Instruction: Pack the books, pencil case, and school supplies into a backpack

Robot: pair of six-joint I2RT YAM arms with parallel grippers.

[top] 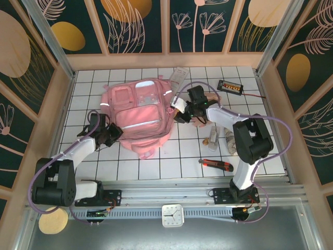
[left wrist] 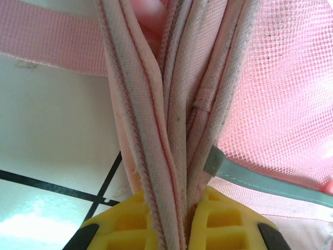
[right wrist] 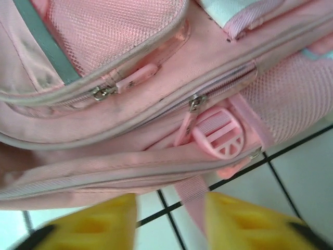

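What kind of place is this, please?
Probably a robot test cell: arms bolted to a metal rail, a white gridded table boxed in by painted wall panels, a pink backpack as work piece.

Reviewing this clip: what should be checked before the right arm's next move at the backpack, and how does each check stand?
1. Left gripper clamped on backpack edge seam: ok.
2. Right gripper open: ok.
3. Zipper pull gripped: not ok, it sits apart, beyond the open jaws.
4. Backpack unzipped: ok, main zip looks open.
5. Long white item located: ok, on the table beyond the backpack.
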